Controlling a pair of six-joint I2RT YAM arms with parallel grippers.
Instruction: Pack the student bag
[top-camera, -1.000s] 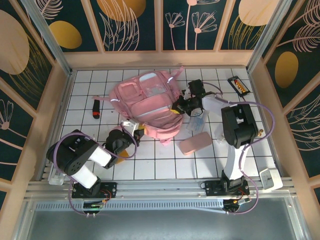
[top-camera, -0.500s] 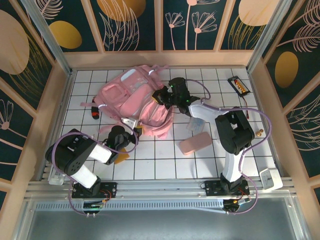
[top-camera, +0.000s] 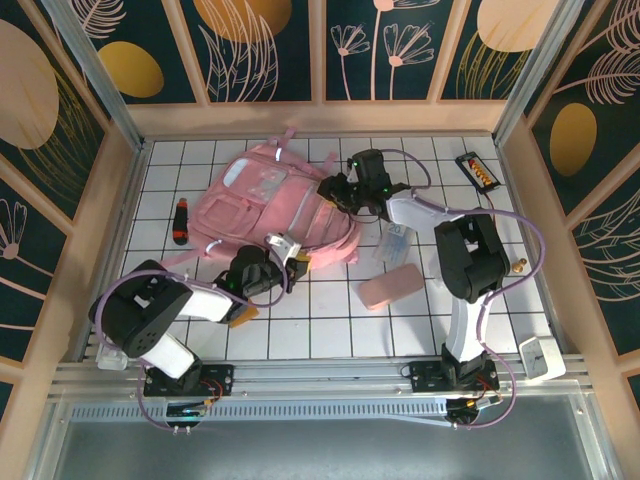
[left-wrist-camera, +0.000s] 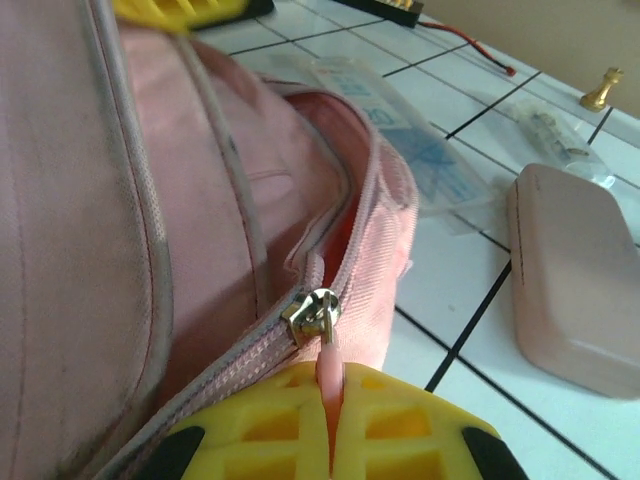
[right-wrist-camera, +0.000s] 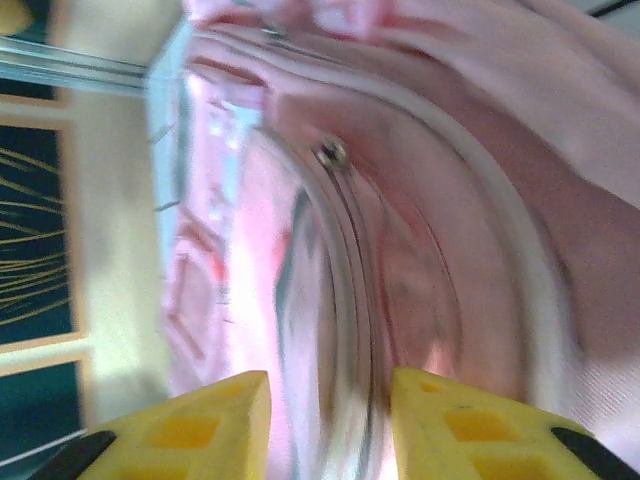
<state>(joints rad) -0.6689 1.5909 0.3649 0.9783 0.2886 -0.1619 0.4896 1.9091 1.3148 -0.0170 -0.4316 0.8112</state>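
Observation:
The student bag (top-camera: 270, 205) is a big pink backpack lying flat at the middle back of the table. My left gripper (top-camera: 292, 256) sits at its near right edge. In the left wrist view its yellow fingers (left-wrist-camera: 410, 430) are shut on the pink zipper pull (left-wrist-camera: 328, 365), just below the metal slider (left-wrist-camera: 312, 312), and the zipper gapes open beyond it. My right gripper (top-camera: 335, 188) is at the bag's far right edge. Its yellow fingers (right-wrist-camera: 190, 430) stand apart, and the blurred rim of the bag (right-wrist-camera: 350, 300) runs on ahead of the gap.
A flat pink case (top-camera: 390, 287) and a clear packet (top-camera: 393, 243) lie right of the bag. A red and black marker (top-camera: 178, 222) lies to its left. A black holder (top-camera: 476, 170) sits at the back right, a small gold chess piece (top-camera: 520, 266) by the right wall.
The bag has been dragged and turned, uncovering the marker on the left. My left gripper moved right with the zipper pull. My right gripper was shut at the bag's edge and now stands open.

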